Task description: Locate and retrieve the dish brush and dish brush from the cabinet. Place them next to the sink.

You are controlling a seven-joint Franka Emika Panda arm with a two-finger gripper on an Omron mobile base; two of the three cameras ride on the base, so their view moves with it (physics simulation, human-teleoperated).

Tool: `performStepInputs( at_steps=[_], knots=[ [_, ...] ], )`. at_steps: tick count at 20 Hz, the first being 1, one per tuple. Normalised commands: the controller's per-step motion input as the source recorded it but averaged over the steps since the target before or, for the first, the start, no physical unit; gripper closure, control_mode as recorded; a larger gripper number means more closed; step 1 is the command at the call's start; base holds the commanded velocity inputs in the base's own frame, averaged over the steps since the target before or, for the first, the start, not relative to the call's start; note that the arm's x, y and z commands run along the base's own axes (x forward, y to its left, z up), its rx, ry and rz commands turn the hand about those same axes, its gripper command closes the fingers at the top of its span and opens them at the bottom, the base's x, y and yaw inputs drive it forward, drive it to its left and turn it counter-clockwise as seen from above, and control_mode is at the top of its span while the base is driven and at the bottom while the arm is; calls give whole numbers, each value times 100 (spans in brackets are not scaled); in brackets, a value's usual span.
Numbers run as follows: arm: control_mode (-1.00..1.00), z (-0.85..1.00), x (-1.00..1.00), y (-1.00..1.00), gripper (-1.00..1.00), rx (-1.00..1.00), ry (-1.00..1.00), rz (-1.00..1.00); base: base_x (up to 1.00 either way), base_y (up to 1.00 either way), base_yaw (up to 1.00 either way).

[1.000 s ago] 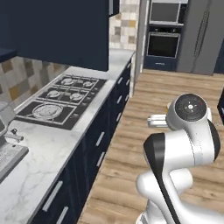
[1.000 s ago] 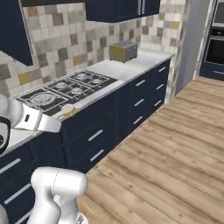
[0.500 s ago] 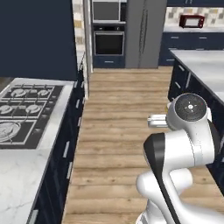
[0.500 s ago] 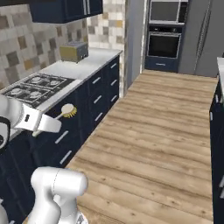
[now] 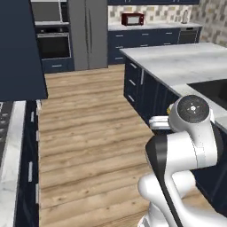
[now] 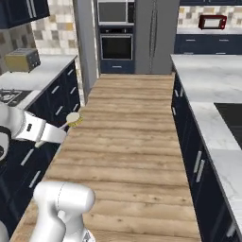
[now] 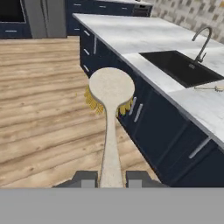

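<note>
My gripper (image 7: 110, 179) is shut on the cream handle of the yellow-bristled dish brush (image 7: 111, 89), which points out ahead of the hand over the wooden floor. From the right base the gripper (image 6: 60, 129) holds the brush head (image 6: 73, 118) up at mid-left. The black sink (image 7: 181, 68) with its arched grey tap (image 7: 202, 41) sits in the marble island counter (image 7: 131, 35) ahead to the right. A pale tan dish brush (image 7: 215, 88) lies on the counter beside the sink. The sink (image 6: 231, 116) is also at the right edge of the right base view. A navy cabinet (image 5: 20, 48) fills the upper left.
Navy drawers with silver handles (image 7: 135, 111) front the island. The wooden floor (image 6: 127, 132) runs between the island and the stove-side counter with a toaster (image 6: 21, 59). An oven (image 6: 116, 45), a fridge and a red microwave (image 6: 211, 21) stand at the far end.
The whole picture has swung from the stove counter to the island and sink, so the base has turned. The brush stays in the gripper.
</note>
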Motion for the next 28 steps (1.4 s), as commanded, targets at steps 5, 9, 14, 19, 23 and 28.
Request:
performStepInputs(
  at_steps=[5,9,14,19,23,28],
  knots=[
    [100,0,0,0,100,0,0,0,0,0,-50],
    [100,0,0,0,100,0,0,0,0,0,-50],
    [100,0,0,0,100,0,0,0,0,0,-50],
    [100,0,0,0,100,0,0,0,0,0,-49],
    [100,0,0,0,100,0,0,0,0,0,-49],
    [100,0,0,0,100,0,0,0,0,0,-49]
  ],
)
